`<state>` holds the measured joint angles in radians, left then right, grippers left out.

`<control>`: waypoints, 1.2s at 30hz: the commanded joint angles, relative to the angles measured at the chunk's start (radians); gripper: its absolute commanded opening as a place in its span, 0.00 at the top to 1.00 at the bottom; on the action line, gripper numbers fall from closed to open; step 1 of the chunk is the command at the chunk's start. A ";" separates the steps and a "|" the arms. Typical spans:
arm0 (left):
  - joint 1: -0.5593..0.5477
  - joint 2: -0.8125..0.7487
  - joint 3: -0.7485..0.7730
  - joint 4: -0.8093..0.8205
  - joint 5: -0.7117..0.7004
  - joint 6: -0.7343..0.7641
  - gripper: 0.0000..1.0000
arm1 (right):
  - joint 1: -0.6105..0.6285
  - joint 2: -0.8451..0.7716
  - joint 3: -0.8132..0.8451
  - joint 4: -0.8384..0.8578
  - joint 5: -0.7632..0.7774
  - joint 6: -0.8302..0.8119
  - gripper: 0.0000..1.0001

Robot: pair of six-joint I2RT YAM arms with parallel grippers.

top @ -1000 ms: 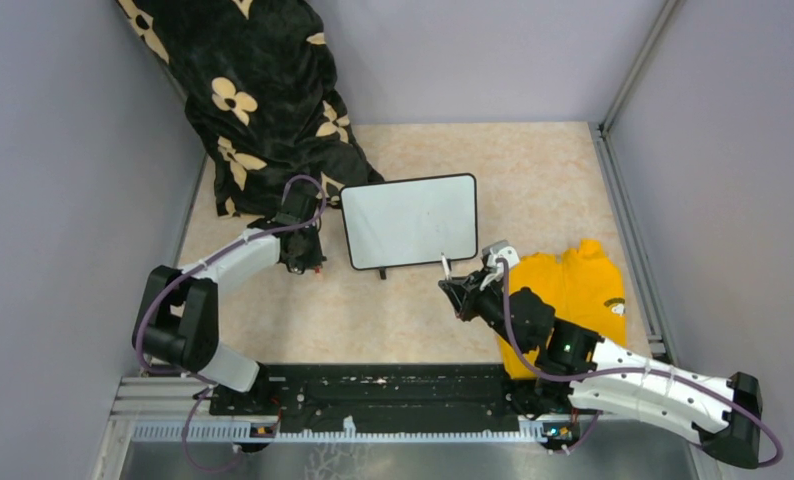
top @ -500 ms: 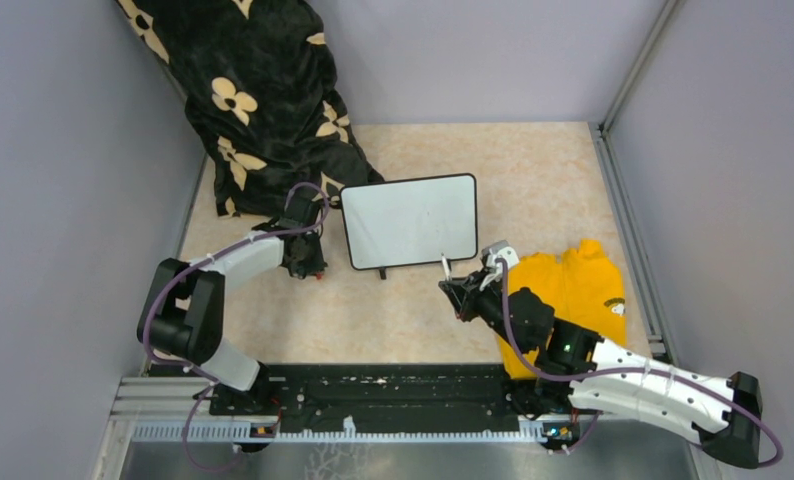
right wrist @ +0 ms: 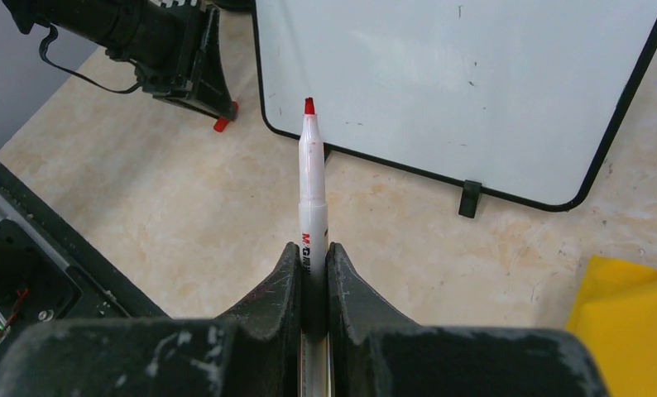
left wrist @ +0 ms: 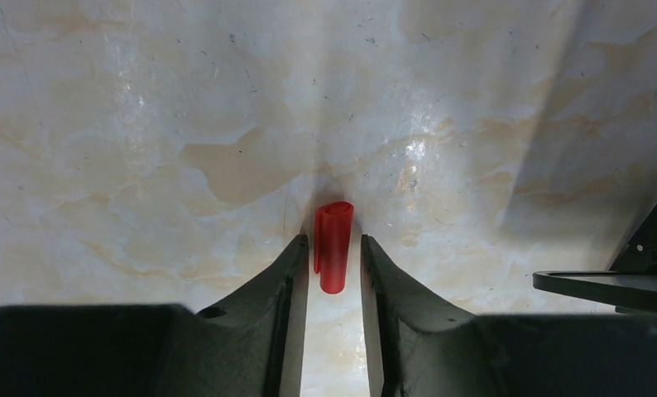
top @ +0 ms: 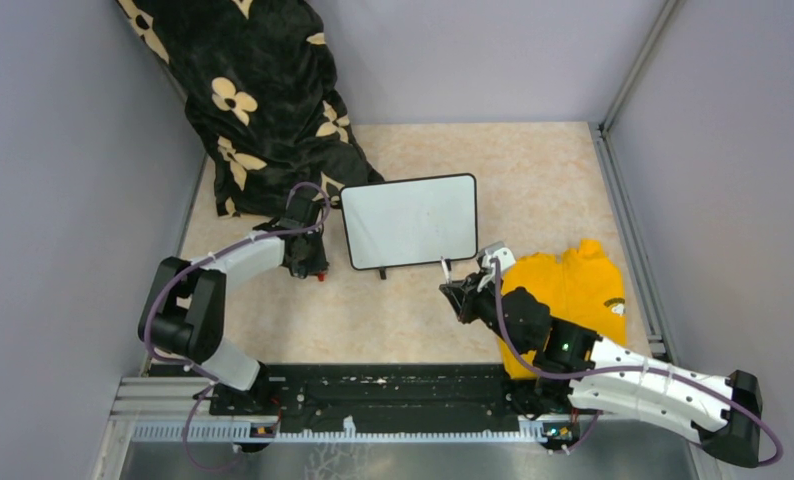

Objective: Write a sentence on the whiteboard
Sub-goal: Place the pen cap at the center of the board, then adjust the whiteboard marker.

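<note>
The whiteboard (top: 410,220) stands propped up in the middle of the table, black-framed. Its surface (right wrist: 474,83) shows no sentence, only faint specks. My right gripper (right wrist: 313,248) is shut on a white marker (right wrist: 312,182). The marker's bare red tip points at the board's near edge and stays off it. In the top view the right gripper (top: 461,290) sits just in front of the board's near edge. My left gripper (left wrist: 333,240) is low over the table, left of the board. It is open, with a small red cap (left wrist: 333,246) loose between its fingers.
A black cloth with cream flowers (top: 263,100) is heaped at the back left, reaching the board's left corner. A yellow cloth (top: 573,290) lies under my right arm. Grey walls close three sides. One foot of the board (left wrist: 606,281) is just right of my left fingers.
My left jaws have parted from shut and let go of the red cap, which stays between them. The right gripper has hardly moved with the marker.
</note>
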<state>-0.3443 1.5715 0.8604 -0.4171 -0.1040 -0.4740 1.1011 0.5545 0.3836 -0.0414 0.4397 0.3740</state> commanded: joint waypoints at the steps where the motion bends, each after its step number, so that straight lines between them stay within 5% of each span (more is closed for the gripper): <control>1: 0.005 -0.061 -0.006 -0.020 -0.033 -0.024 0.62 | -0.007 -0.001 0.070 0.006 -0.007 0.014 1.00; 5: 0.005 -0.218 0.000 -0.035 -0.067 -0.041 0.51 | -0.007 0.011 0.110 -0.034 -0.025 0.010 1.00; 8: 0.005 -0.391 0.000 0.033 0.039 0.015 0.48 | -0.007 0.024 0.149 -0.050 -0.070 -0.026 1.00; 12: -0.002 -0.615 -0.122 0.368 0.410 0.131 0.33 | -0.007 0.050 0.211 -0.034 -0.181 -0.103 1.00; 15: -0.022 -0.699 -0.230 0.654 0.664 0.069 0.10 | -0.007 0.083 0.258 -0.022 -0.287 -0.139 1.00; 17: -0.034 -0.709 -0.302 0.881 0.851 -0.034 0.02 | -0.007 0.106 0.274 -0.005 -0.318 -0.138 1.00; 20: -0.058 -0.682 -0.381 1.203 0.975 -0.194 0.01 | -0.007 0.142 0.280 0.048 -0.351 -0.118 1.00; 27: -0.086 -0.561 -0.377 1.534 1.099 -0.367 0.01 | -0.007 0.245 0.310 0.158 -0.433 -0.055 1.00; 32: -0.117 -0.512 -0.360 1.543 1.122 -0.371 0.04 | -0.007 0.299 0.339 0.171 -0.468 -0.042 1.00; 36: -0.148 -0.497 -0.322 1.371 1.144 -0.287 0.08 | -0.007 0.332 0.358 0.183 -0.503 -0.038 1.00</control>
<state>-0.4675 1.0630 0.4843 1.0100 0.9779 -0.8108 1.1007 0.8680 0.6754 0.0620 -0.0071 0.3187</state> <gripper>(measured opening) 0.941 0.073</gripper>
